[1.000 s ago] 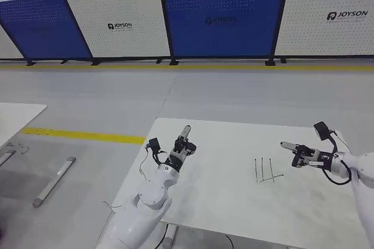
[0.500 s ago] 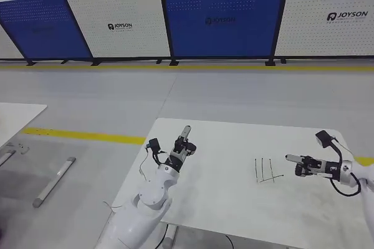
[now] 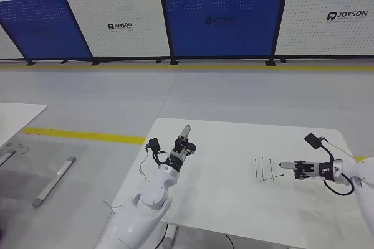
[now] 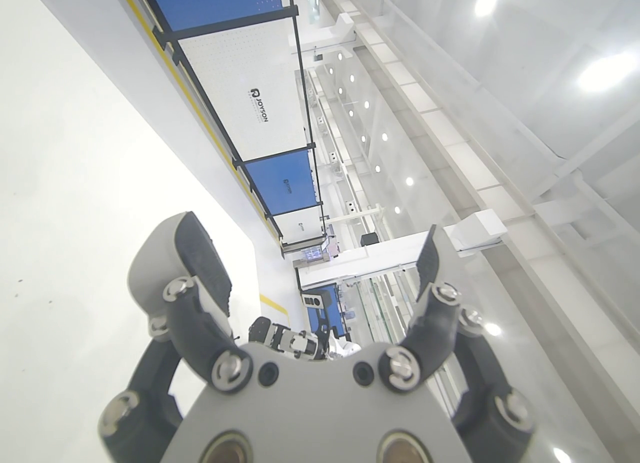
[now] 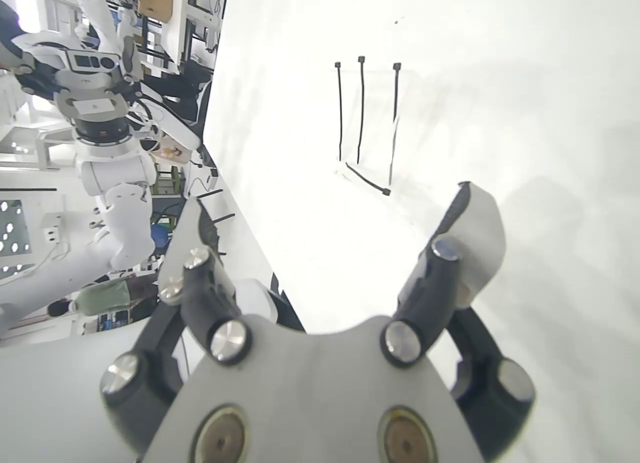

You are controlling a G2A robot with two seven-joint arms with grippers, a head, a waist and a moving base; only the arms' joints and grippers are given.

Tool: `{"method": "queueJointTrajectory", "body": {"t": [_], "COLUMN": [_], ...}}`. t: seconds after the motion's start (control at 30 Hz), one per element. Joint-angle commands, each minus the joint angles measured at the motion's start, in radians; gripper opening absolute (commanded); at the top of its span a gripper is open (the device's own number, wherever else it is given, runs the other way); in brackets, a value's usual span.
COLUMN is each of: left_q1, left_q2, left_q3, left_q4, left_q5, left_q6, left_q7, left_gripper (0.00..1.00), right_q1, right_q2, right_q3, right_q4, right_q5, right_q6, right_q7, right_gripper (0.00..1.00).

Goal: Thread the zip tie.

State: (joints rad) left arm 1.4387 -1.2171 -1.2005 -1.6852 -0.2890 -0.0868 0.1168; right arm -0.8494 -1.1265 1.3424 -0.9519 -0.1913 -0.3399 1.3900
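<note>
You have four black zip ties (image 3: 265, 170) on the white table (image 3: 224, 187), right of centre: three side by side, the fourth lying across their near ends. Your right gripper (image 3: 284, 165) sits just right of them, jaws wide apart and empty (clear of every tie). Your left gripper (image 4: 315, 250) is raised over the table's left side, also spread open, holding nothing.

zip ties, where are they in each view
top view: zip ties on the table, before the right gripper.
right wrist view: zip ties on the table beyond its open fingers.
left wrist view: aimed up at wall panels, ceiling.
shared landmark: the right gripper.
</note>
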Motion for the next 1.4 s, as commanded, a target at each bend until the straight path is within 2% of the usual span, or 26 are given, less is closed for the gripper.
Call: {"method": "queueJointTrajectory", "body": {"t": [0.0,0.1,0.17,0.37,0.47,0.97,1.2,1.37], "left_q1": [0.0,0.0,0.0,0.0,0.0,0.0,0.0,0.0], "left_q2": [0.0,0.0,0.0,0.0,0.0,0.0,0.0,0.0], "left_q3": [0.0,0.0,0.0,0.0,0.0,0.0,0.0,0.0], "left_q4": [0.0,0.0,0.0,0.0,0.0,0.0,0.0,0.0], "left_q5": [0.0,0.0,0.0,0.0,0.0,0.0,0.0,0.0], "left_q6": [0.0,0.0,0.0,0.0,0.0,0.0,0.0,0.0], "left_q7": [0.0,0.0,0.0,0.0,0.0,0.0,0.0,0.0], "left_gripper": [1.0,1.0,1.0,1.0,1.0,1.0,1.0,1.0], "right_q1": [0.0,-0.002,-0.008,0.064,0.099,0.091,0.134,0.134], "right_q2": [0.0,-0.001,-0.004,-0.003,-0.002,-0.002,-0.014,-0.014], "right_q3": [0.0,-0.005,-0.042,-0.12,-0.154,-0.162,-0.224,-0.224], "right_q4": [0.0,-0.009,-0.014,0.099,0.158,0.15,0.218,0.218], "right_q5": [0.0,0.008,0.048,0.101,0.084,0.09,0.076,0.076], "right_q6": [0.0,0.0,0.0,0.0,0.0,0.001,0.008,0.008], "right_q7": [0.0,0.0,0.0,0.0,0.0,-0.004,0.0,0.0], "right_gripper": [1.0,1.0,1.0,1.0,1.0,1.0,1.0,1.0]}}
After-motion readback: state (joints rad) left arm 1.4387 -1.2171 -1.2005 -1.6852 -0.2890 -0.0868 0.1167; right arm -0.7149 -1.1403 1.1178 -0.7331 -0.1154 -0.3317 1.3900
